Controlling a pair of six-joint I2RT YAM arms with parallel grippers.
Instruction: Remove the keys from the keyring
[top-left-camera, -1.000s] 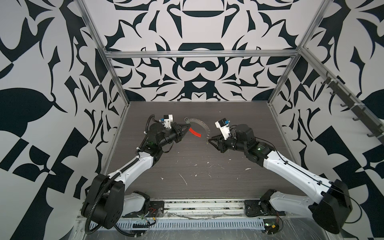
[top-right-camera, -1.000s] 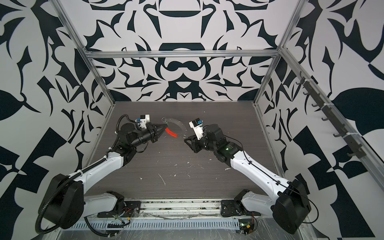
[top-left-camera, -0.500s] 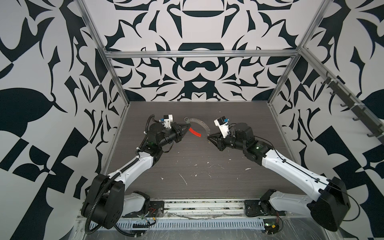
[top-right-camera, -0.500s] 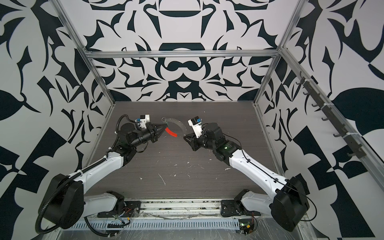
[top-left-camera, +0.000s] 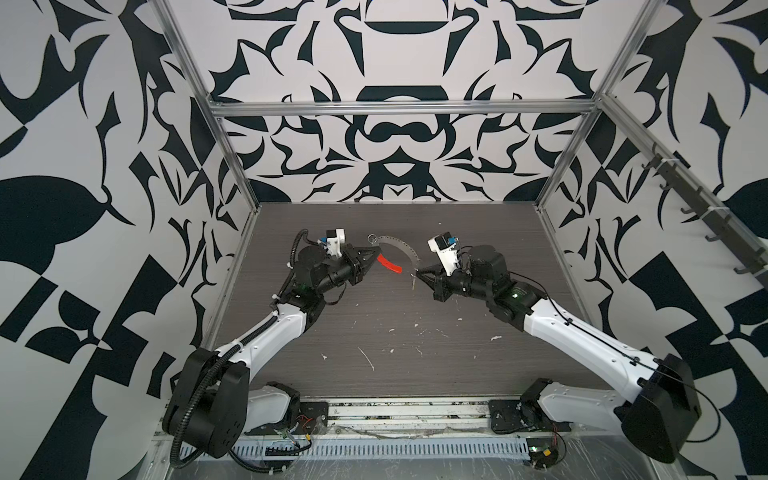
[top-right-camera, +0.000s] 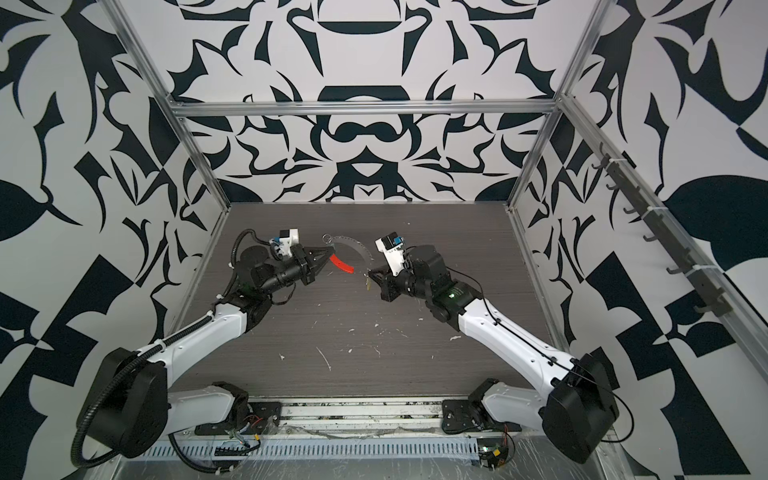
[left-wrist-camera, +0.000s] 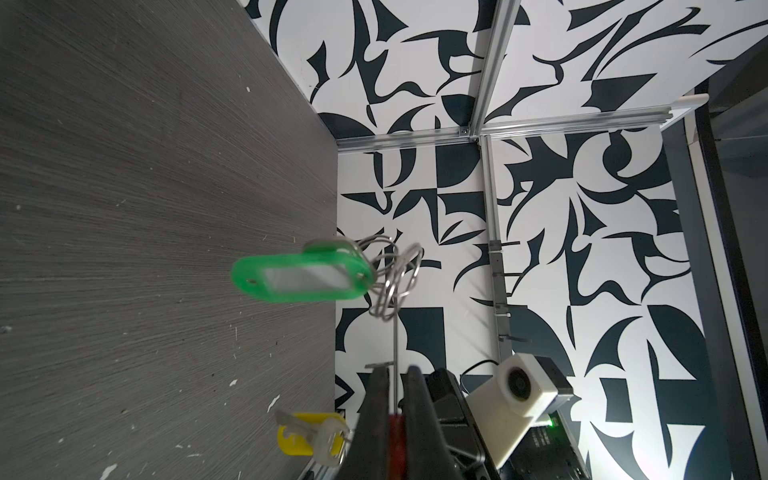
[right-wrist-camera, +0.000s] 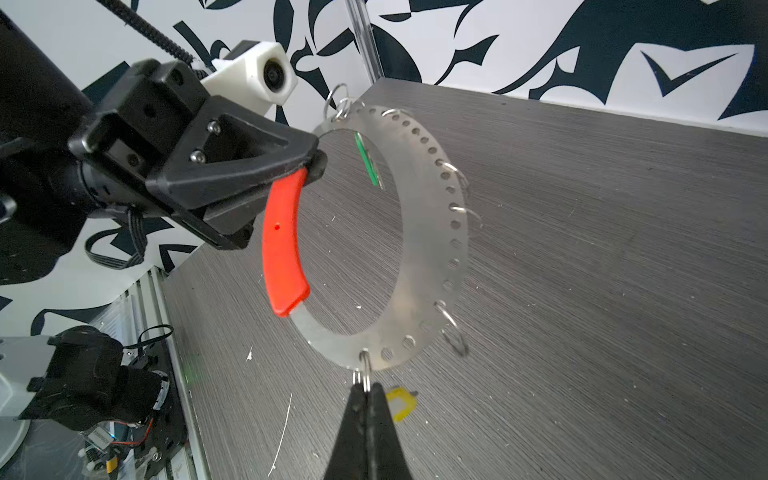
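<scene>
The keyring (right-wrist-camera: 424, 232), a flat grey hoop with holes, hangs upright above the table; in both top views it shows as a grey arc (top-left-camera: 399, 245) (top-right-camera: 353, 245). My left gripper (top-left-camera: 376, 250) (left-wrist-camera: 395, 374) is shut on its red arc (right-wrist-camera: 284, 245). A green key (left-wrist-camera: 303, 276) with a white face dangles from the hoop's far rim, seen edge-on in the right wrist view (right-wrist-camera: 368, 162). At the near rim my right gripper (right-wrist-camera: 365, 388) (top-left-camera: 417, 272) is shut on the small metal loop (right-wrist-camera: 365, 365) of the yellow key (right-wrist-camera: 401, 403) (left-wrist-camera: 309, 436), which hangs just behind the fingertips.
Several bare wire rings (right-wrist-camera: 457, 178) stick out of the hoop's holes. White scraps (top-left-camera: 368, 359) lie on the dark table toward the front. Patterned walls close three sides, a hook rail (top-left-camera: 706, 216) runs along the right wall, and a slotted metal rail (top-left-camera: 395, 451) runs along the front.
My right gripper has edged left up to the hoop's near rim and closed on the yellow key's loop. The left arm and keyring have stayed put.
</scene>
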